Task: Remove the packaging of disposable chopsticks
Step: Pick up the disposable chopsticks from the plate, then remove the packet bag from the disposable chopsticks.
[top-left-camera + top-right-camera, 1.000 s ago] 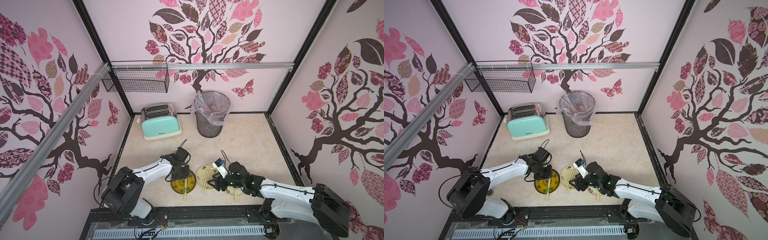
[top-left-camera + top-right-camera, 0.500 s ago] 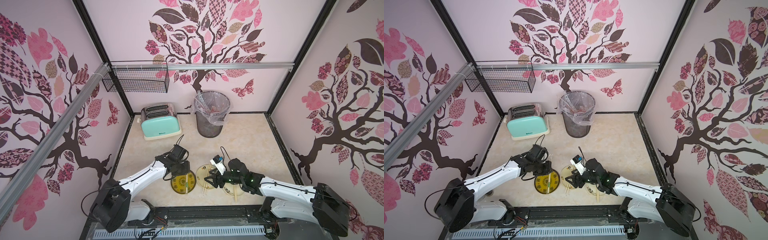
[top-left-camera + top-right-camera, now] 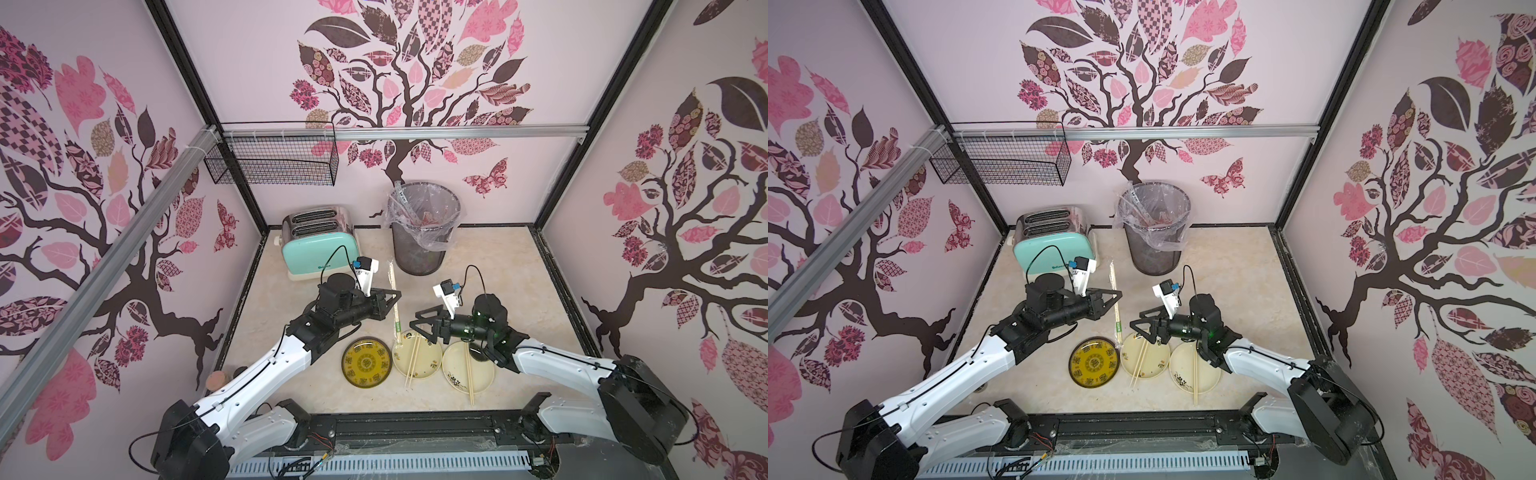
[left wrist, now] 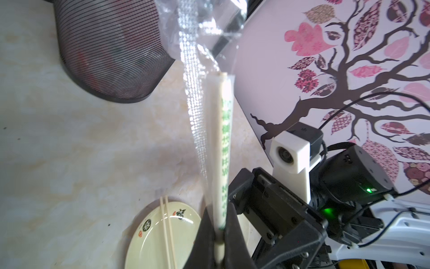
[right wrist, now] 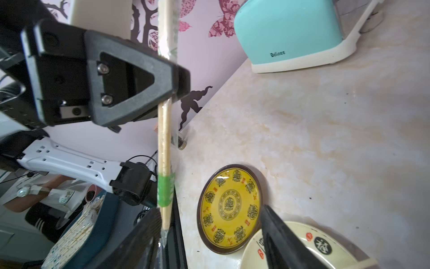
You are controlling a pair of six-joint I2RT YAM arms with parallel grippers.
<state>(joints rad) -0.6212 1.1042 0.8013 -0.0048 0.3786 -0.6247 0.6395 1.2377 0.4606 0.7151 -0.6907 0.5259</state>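
Hanging above the table, the green-printed packaging (image 4: 224, 144) with its disposable chopsticks (image 5: 164, 139) inside is pinched near mid-length by the left gripper (image 3: 397, 294), whose jaws are clamped tight on it. Its long axis runs from the bin (image 3: 415, 257) toward the cream plate (image 3: 428, 361). The plate-side end (green-banded) lies just beside the right gripper (image 3: 419, 331), whose jaws are spread and empty, so it is likely the arm to seize it.

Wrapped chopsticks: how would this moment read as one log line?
left fingers: shut on wrapped chopsticks | right fingers: open, by green-banded end | sleeve: on
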